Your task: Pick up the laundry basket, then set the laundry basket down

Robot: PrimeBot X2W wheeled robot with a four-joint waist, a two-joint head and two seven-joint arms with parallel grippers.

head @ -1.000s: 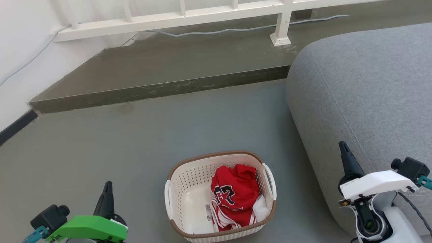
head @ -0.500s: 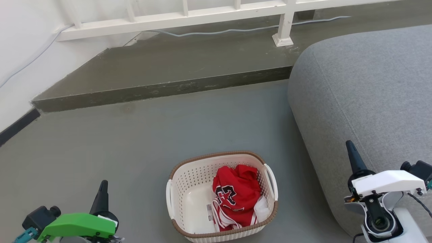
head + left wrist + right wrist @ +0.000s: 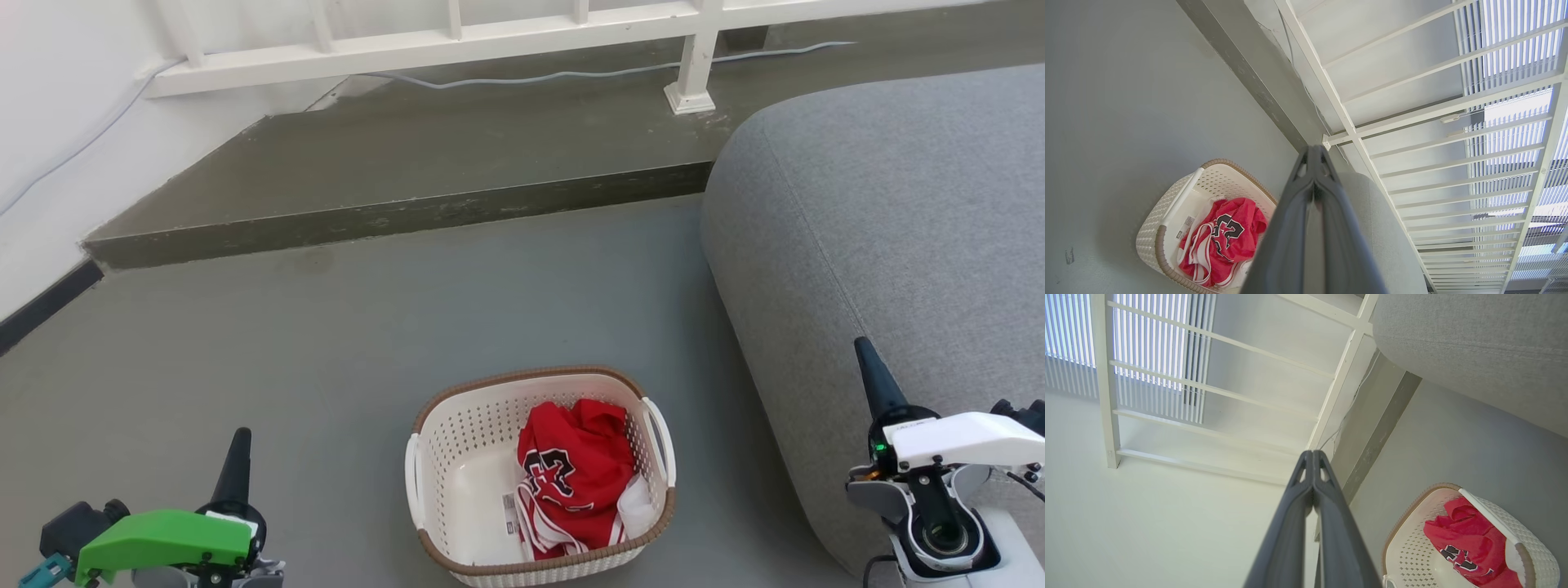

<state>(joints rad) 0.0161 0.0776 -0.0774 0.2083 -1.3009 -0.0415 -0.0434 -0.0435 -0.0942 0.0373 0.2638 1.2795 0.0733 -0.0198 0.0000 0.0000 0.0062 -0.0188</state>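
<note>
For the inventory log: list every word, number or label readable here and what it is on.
"23": black numerals on the crumpled red jersey in the laundry basket.
Small printed label beside the jersey, inside the basket: too small to read.
Nothing else legible.

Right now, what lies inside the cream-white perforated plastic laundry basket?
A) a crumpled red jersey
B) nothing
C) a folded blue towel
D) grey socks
A: a crumpled red jersey with black-and-white lettering lies in the cream-white perforated plastic laundry basket, toward its right side.
</note>
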